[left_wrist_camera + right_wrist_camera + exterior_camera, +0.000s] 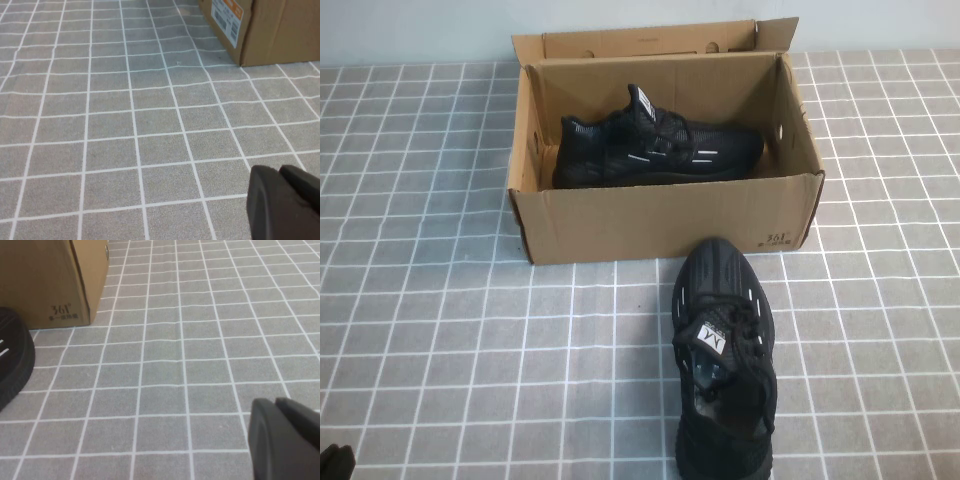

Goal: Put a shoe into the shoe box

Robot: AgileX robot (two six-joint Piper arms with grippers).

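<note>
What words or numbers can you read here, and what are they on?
"361": on the shoe box, low at its corner; smaller print beneath is too blurred.
Logo mark on the shoe tongue label: no readable letters.
Barcode sticker on the box's other side: too blurred.
Left gripper and right gripper over the table: no text.

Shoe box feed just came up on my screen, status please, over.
Left gripper and right gripper shut, low over table. Black knit sneaker on tiles before brown cardboard shoe box; its mate already inside. Nothing blocking.

Shoe box open-topped; one black sneaker fills floor; shoe outside.
</note>
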